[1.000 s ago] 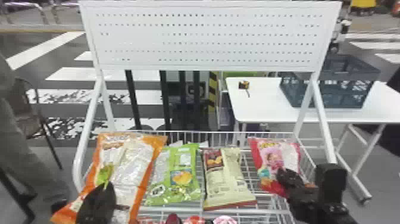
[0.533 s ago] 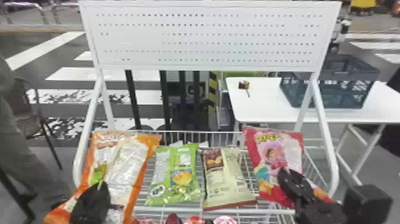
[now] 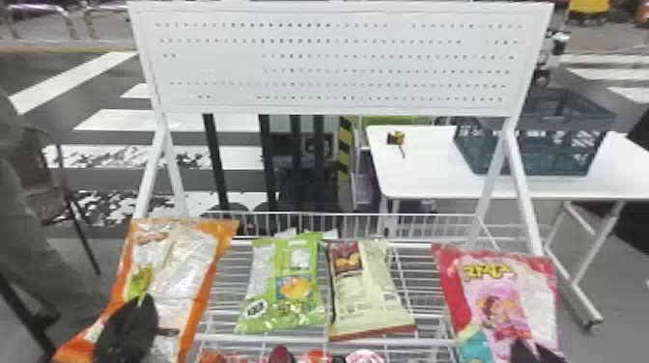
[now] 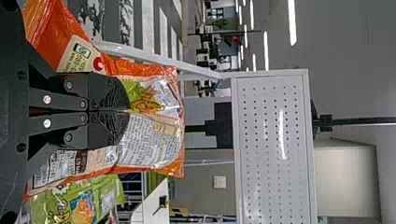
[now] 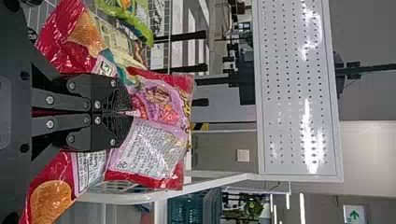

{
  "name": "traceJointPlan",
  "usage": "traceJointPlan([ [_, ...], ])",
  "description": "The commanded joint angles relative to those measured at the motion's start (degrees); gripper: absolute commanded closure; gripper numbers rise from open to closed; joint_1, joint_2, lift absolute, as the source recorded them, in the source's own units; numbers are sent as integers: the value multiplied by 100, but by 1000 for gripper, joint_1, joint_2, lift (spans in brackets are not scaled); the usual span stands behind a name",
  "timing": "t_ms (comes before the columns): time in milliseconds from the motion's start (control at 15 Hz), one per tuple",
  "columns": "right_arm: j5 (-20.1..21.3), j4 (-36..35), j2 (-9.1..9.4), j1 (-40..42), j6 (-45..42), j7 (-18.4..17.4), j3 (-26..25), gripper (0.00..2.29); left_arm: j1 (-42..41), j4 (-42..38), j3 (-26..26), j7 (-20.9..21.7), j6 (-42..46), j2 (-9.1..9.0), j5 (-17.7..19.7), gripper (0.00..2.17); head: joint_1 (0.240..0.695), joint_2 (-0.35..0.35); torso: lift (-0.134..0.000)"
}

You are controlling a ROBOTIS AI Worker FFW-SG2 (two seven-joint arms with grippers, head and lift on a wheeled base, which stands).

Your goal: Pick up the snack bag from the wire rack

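Moved: pink snack bag [image 3: 507, 294], scooted down, lower right
Claws: right gripper [image 3: 529, 351] pinching it, left gripper [image 3: 129, 326] nipping orange snack bag [image 3: 186, 275]
Wire rack [image 3: 270, 341]: bottom centre, green bag [image 3: 289, 270] on it
Room: white table [image 3: 420, 178] plus crate [image 3: 570, 157], right

Wire rack [image 3: 347, 213], green bag [image 3: 285, 285], cream bag [image 3: 368, 289], packets [image 3: 314, 357] perhaps

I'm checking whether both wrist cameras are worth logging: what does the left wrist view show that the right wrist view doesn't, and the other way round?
Left wrist view: the left gripper, jaws shut on the orange snack bag, and a small yellow-and-black object on a white table.
Right wrist view: the right gripper, jaws shut on the red snack bag, plus a dark crate and a green arrow sign.
Both: the green bag and white perforated panel.
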State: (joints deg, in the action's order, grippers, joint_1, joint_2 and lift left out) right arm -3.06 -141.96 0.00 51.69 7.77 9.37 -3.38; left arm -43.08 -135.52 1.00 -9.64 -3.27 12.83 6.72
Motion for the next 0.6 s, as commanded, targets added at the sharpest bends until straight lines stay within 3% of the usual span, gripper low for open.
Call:
traceJointPlan([
  [0,8,-77,5,298,-96,48,-119,2246,72,78,278,103,-3,9,286,1673,499,0,0],
  [533,-72,-68,5,421,-113,215,-146,2246,54,17,331,129,-3,35,303,1673,499,0,0],
])
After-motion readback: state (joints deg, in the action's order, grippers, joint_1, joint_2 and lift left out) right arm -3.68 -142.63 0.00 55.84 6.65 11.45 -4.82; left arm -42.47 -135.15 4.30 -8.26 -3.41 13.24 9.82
